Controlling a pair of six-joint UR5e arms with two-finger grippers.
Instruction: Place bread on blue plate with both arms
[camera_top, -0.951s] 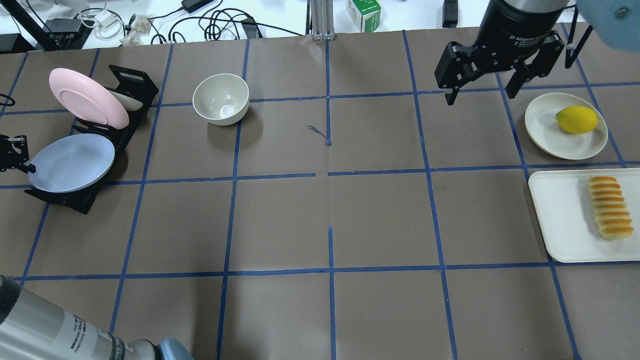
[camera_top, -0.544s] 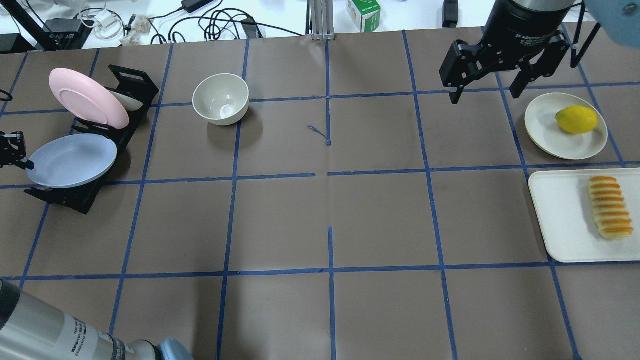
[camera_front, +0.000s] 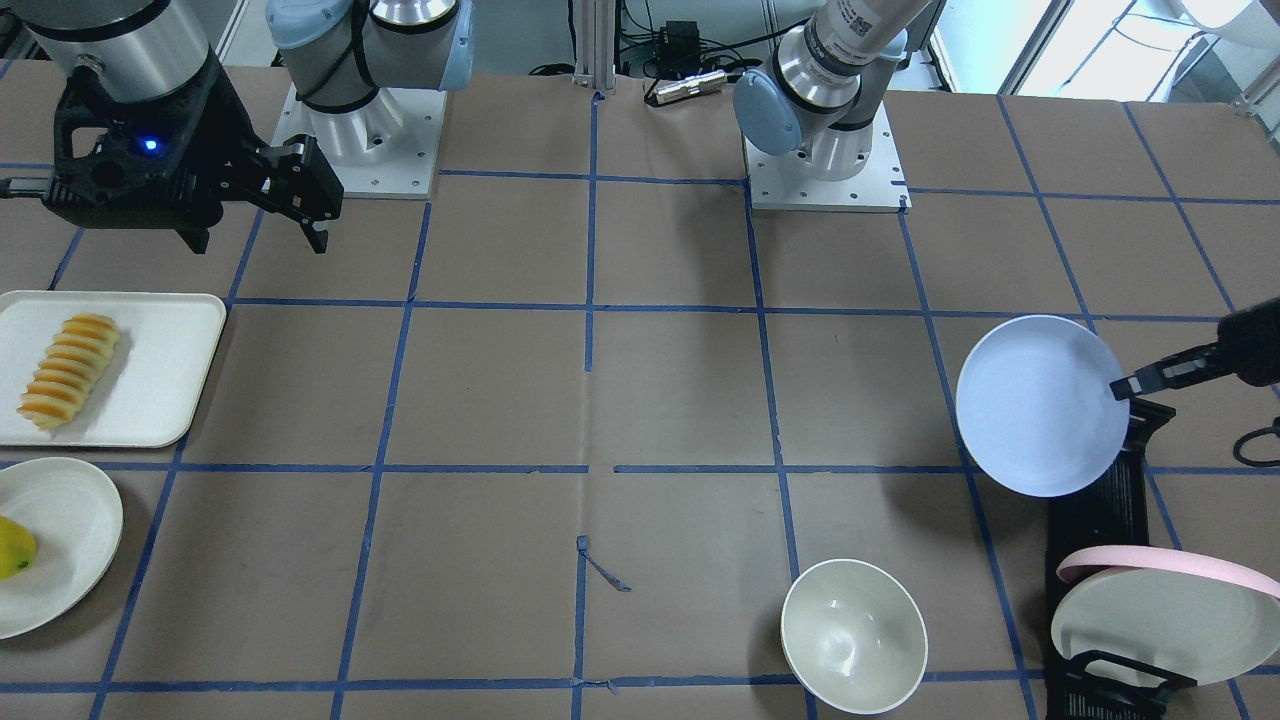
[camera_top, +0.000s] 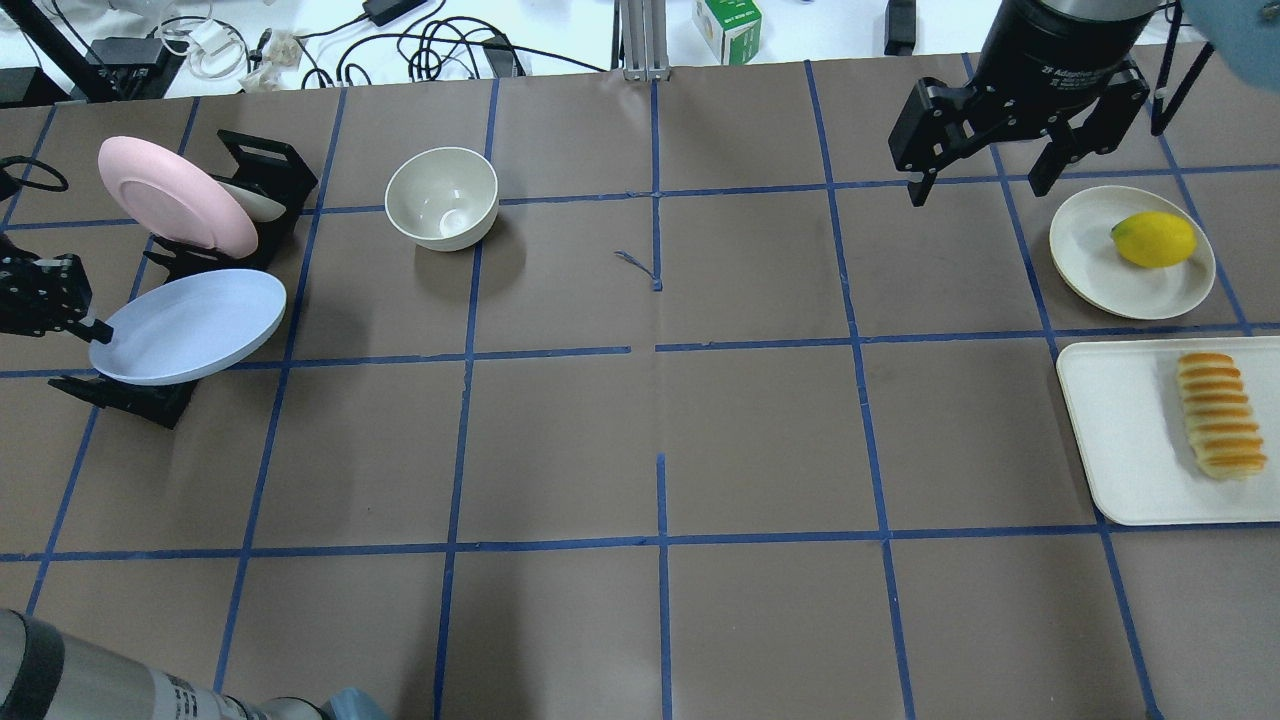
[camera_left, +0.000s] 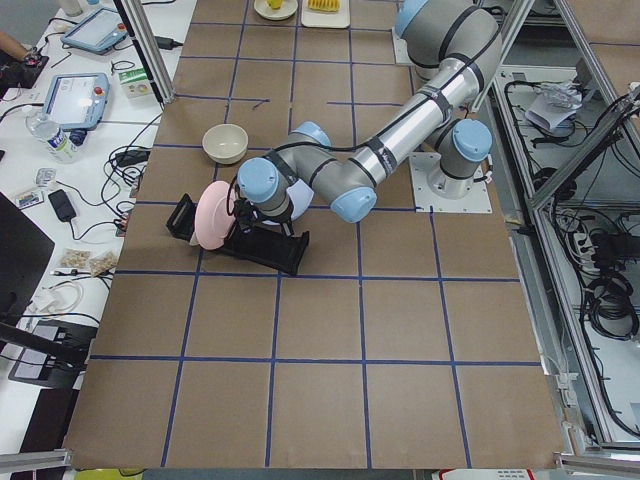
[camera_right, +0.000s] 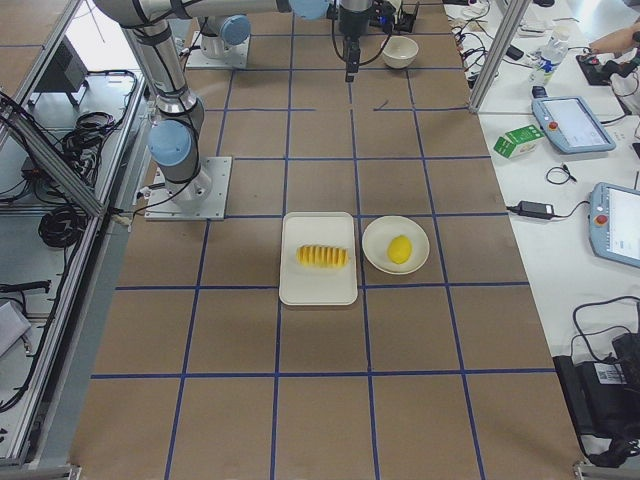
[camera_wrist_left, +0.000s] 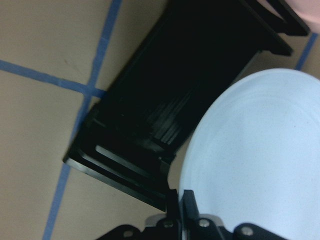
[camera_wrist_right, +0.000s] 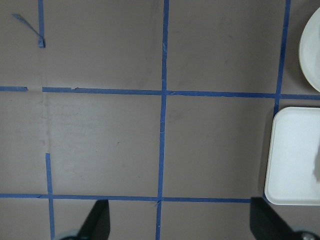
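The bread lies on a white tray at the right edge; it also shows in the front view and the right side view. The blue plate hangs tilted over the black rack, clear of its slots. My left gripper is shut on the plate's rim, as the front view and the left wrist view show, with the plate filling that view's right. My right gripper is open and empty, high over the table's far right, away from the bread.
A pink-rimmed plate leans in the rack's far slots. A white bowl stands right of the rack. A yellow lemon sits on a cream plate beyond the tray. Cables and a green box lie past the far edge.
My left gripper has lifted the blue plate out of the rack and carried it to the right. My right gripper has drifted slightly right, still open.
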